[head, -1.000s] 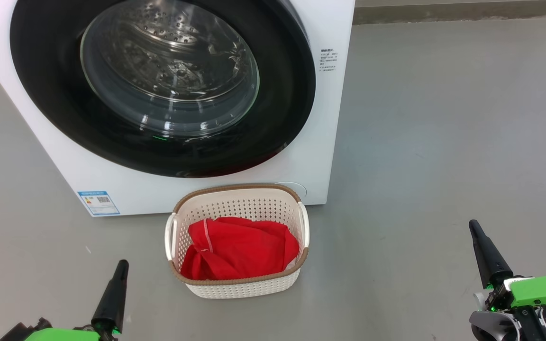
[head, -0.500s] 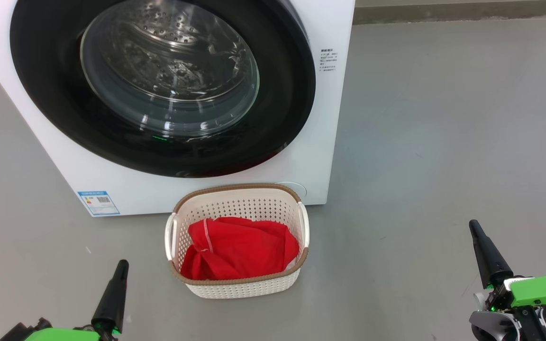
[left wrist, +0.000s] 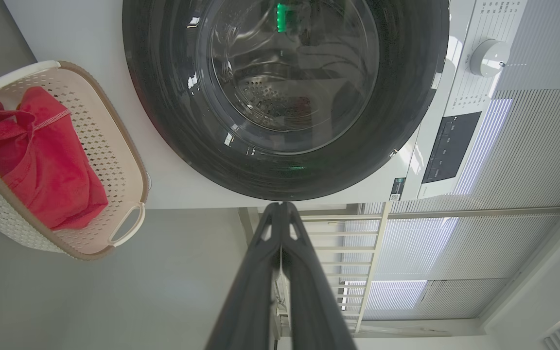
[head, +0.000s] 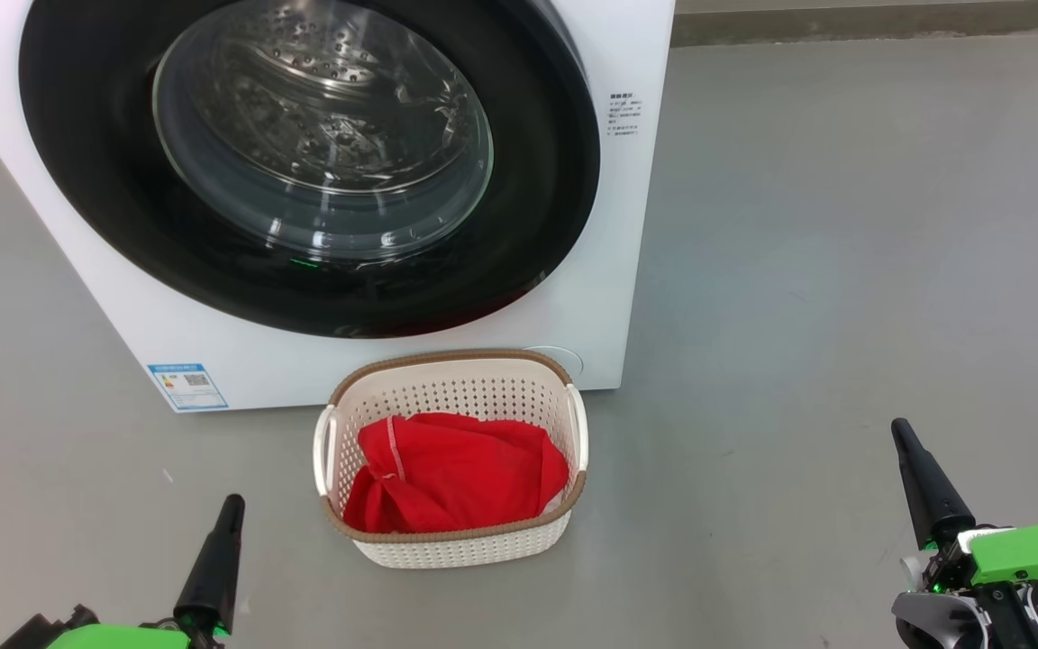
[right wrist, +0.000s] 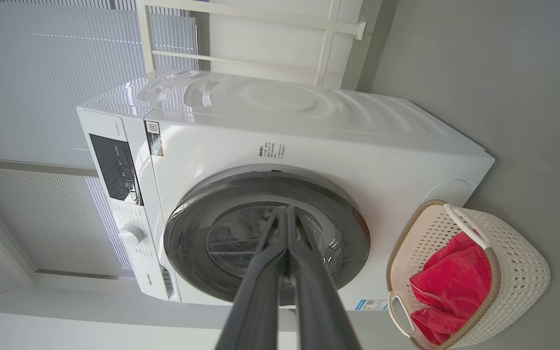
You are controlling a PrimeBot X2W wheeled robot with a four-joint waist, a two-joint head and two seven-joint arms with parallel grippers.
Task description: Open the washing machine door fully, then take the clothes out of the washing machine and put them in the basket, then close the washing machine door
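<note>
As I judge it, the job is all but finished. The door (head: 307, 270) lies flat against the front of the washer (head: 614, 234) in the head view and in both wrist views, so I take it as closed. The red clothes (head: 456, 478) sit bunched in the basket (head: 451, 359), which stands on the floor (head: 843, 270) just in front of the washer, below the door. My left claw (head: 232, 505) is low at the left with its fingers pressed together and nothing between them. My right claw (head: 899, 429) is low at the right, likewise closed and empty. Both are well apart from the door and the basket. If anything is left, it is only to confirm that the door has latched and that no garment remains inside. I cannot settle either point. The catch is not visible, and the head view cuts off the top of the door. Through the glass (left wrist: 285, 73) the drum (head: 321, 108) is streaked with reflections. The left wrist view shows a faint reddish smudge there, and I cannot tell whether it is cloth or a mirrored glint of the basket's load. The clothes hide the basket's bottom.
</note>
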